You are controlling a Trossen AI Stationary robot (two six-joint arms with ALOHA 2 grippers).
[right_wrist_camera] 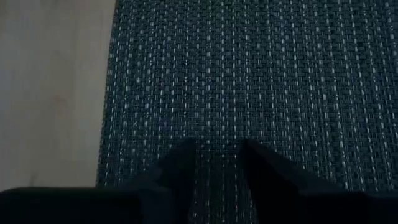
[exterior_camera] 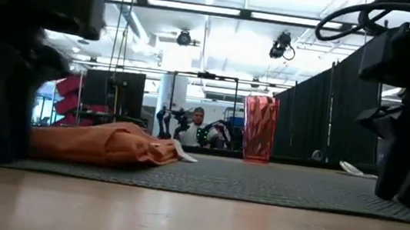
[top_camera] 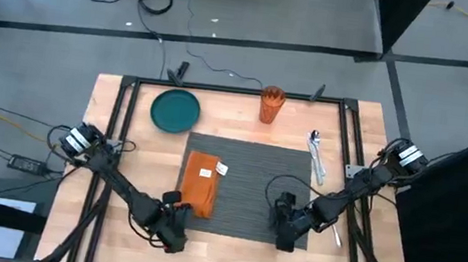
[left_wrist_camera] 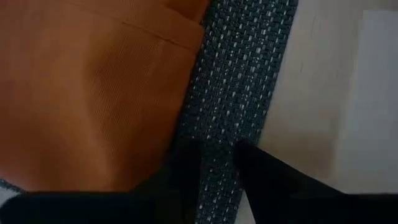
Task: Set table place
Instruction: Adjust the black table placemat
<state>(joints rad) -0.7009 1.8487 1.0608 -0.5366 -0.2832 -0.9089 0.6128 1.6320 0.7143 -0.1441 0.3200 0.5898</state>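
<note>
Table (top_camera: 228, 255): light wood top, black frame; carries everything listed below.

Mat (top_camera: 254, 183): dark ribbed rectangle, centre of table, both near corners under grippers. Risk: if the two arms pull unevenly, the mat likely skews or bunches, and whatever lies on it shifts with it.

Napkin (top_camera: 199, 182): orange, folded, lying on the mat's left part, white tag at its far right corner. Risk: it sits just beside the left fingers, so it could get caught in the pinch or dragged off line.

Plate (top_camera: 175, 110): teal, far left, off the mat, on bare wood.

Cup (top_camera: 271, 103): orange, upright, far centre, just beyond the mat's far edge. Risk: a mat pushed far could nudge and tip it.

Cutlery (top_camera: 315, 154): at the mat's far right corner; the pieces overlap and cannot be told apart.

Left gripper (left_wrist_camera: 216, 163): at the mat's near left corner, fingers narrowly parted astride the mat edge; whether they pinch it cannot be told.

Right gripper (right_wrist_camera: 219, 160): at the mat's near edge, right part, fingers narrowly parted over the weave; grip likewise unclear.

Hidden: fingertips' contact with the mat; both arms cut off in the low view.
</note>
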